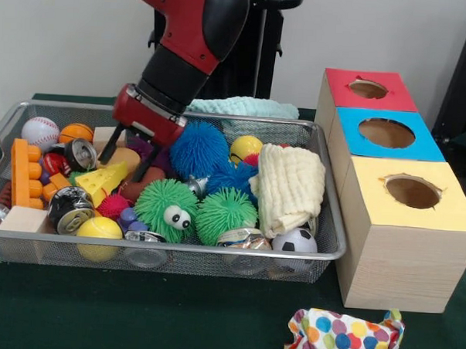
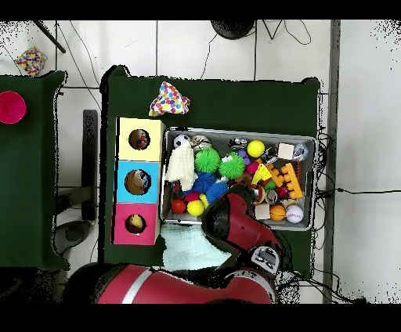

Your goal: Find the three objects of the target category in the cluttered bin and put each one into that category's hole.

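Observation:
A wire bin (image 1: 214, 251) holds a heap of toys: spiky green balls (image 1: 166, 208), a spiky blue ball (image 1: 198, 149), a baseball (image 1: 40, 132), a yellow ball (image 1: 99, 229), a small football (image 1: 295, 241), cans (image 1: 69, 207), a yellow cheese wedge (image 1: 103, 181), orange blocks (image 1: 22, 171) and a folded cream cloth (image 1: 290, 186). My gripper (image 1: 128, 161) is open and reaches down into the bin's back left part, its fingers on either side of a tan object (image 1: 124, 157). In the overhead view the arm (image 2: 235, 223) covers the gripper.
Right of the bin stands a wooden box with a red hole (image 1: 367, 88), a blue hole (image 1: 386, 132) and a yellow hole (image 1: 412, 192). A polka-dot cloth (image 1: 342, 339) lies in front of it. A mint cloth (image 1: 244, 107) lies behind the bin.

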